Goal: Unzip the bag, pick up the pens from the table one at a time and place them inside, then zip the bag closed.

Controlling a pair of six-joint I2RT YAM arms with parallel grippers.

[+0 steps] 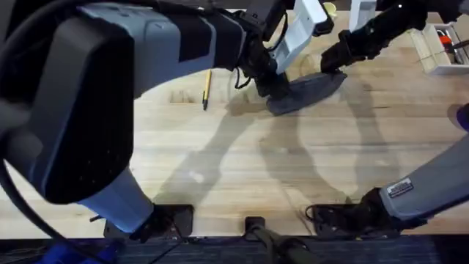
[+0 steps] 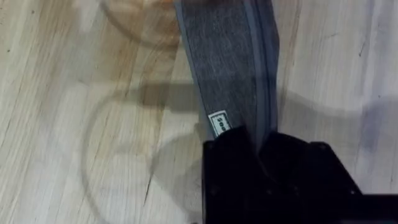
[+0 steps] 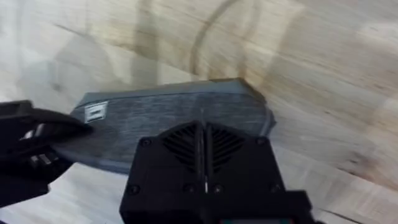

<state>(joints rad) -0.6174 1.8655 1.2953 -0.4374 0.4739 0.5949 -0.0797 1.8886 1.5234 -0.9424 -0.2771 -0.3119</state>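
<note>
- Looming large and blurred under the overhead camera, the left arm reaches across to the grey bag at the table's far middle
- Left pincer pinches the bag's near end, beside a small white label
- Right pincer is pressed together over the bag's opposite end; whether it holds a zipper pull I cannot tell
- One yellow pen lies on the table, well apart to the bag's left
- At the far right edge sits a white tray
</note>
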